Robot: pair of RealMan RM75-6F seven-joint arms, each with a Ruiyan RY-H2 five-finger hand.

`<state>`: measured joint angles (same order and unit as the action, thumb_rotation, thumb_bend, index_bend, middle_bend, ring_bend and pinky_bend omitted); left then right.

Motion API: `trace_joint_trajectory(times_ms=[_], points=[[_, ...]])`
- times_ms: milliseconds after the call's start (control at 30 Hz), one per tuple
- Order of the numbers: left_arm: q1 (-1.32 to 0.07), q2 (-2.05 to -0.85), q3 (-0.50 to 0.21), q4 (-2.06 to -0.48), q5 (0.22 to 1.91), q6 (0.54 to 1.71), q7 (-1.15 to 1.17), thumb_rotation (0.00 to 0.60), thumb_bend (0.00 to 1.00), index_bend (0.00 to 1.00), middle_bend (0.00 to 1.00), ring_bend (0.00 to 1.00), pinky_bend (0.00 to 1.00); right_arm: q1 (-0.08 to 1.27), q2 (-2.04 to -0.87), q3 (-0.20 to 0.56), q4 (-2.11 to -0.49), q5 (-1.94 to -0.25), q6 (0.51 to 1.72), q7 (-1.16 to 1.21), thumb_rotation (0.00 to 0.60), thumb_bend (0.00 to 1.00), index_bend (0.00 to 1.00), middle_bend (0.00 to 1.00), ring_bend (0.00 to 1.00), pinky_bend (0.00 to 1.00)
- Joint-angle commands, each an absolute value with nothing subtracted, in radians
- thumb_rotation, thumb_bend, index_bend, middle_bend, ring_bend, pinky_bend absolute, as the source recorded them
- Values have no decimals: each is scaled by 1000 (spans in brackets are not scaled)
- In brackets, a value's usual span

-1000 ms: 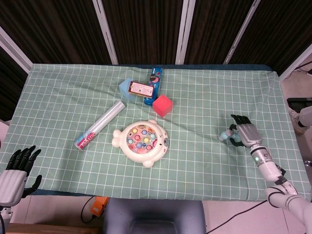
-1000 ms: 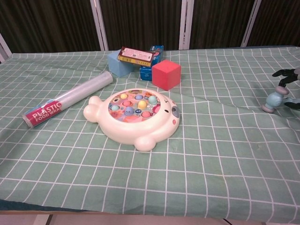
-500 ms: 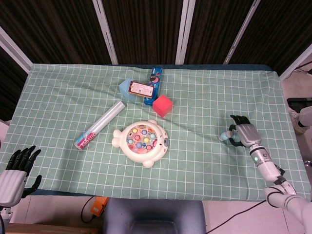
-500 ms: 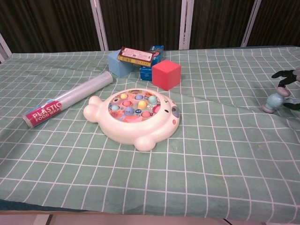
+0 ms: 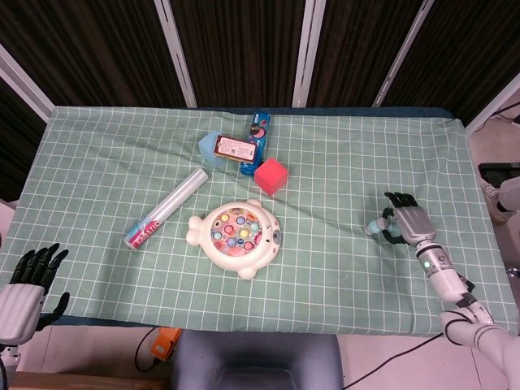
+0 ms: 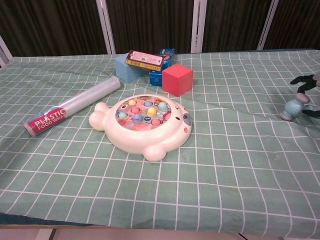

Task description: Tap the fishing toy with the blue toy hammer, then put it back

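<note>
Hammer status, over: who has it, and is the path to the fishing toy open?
Right robot hand still open around blue hammer near the cloth. Left robot hand open, idle off table edge. Fishing toy mid-table; nothing between it and hammer.

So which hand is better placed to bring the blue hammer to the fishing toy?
The right hand: its fingers are already around the blue toy hammer, right of the fishing toy. The left hand is open beyond the table's near-left edge, far from the hammer.

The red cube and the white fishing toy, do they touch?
Apart. The chest view shows a strip of green cloth between the red cube and the fishing toy.
</note>
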<state>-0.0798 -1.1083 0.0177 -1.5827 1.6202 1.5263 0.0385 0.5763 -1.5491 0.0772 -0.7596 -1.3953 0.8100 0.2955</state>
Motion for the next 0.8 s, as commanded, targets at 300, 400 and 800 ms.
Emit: trace_joint_trajectory(times_ms=[300, 400, 800], points=[[-80, -1108, 18, -1584, 1620, 1526, 40, 600, 412, 0, 0, 0, 66, 576, -1560, 79, -744, -1391, 809, 290, 600, 541, 688, 262, 196, 214], [-80, -1108, 17, -1583, 1620, 1525, 39, 600, 413, 0, 0, 0, 66, 576, -1562, 80, -741, -1390, 809, 286, 600, 543, 720, 334, 311, 296], [-79, -1108, 17, -1583, 1620, 1526, 38, 600, 412, 0, 0, 0, 66, 576, -1574, 85, -734, -1382, 813, 259, 600, 564, 787, 506, 513, 513]])
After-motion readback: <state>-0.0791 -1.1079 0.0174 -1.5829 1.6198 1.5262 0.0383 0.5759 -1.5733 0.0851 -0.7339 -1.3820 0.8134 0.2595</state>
